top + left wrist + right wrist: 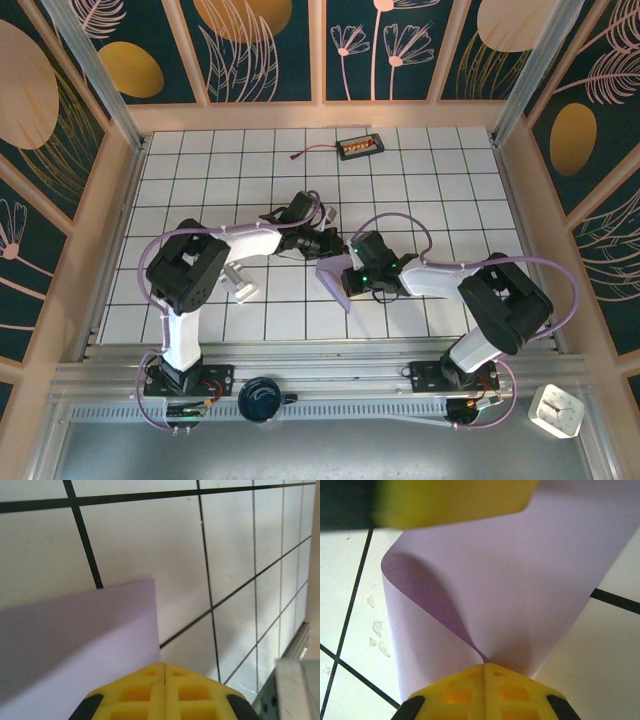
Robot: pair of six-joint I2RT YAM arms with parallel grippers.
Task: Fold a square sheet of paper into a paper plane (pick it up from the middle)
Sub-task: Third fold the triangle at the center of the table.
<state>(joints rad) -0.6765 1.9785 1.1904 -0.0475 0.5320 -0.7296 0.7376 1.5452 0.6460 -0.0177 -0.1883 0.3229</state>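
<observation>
Step in hand: early fold, sheet lifted. Right fingers (455, 692) pinch the square sheet of paper (520, 580), which curls above the tabletop (600, 655). Left fingers (135, 692) are pressed together at its edge; we cannot confirm a hold. Next, we judge: align the edges, then crease.

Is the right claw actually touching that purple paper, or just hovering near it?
Touching. In the right wrist view the right claw is shut on the square sheet of paper, which curls up out of the seam between its yellow fingers.

square sheet of paper (520, 580): matt, smooth | table (150, 540): smooth tiles
</observation>
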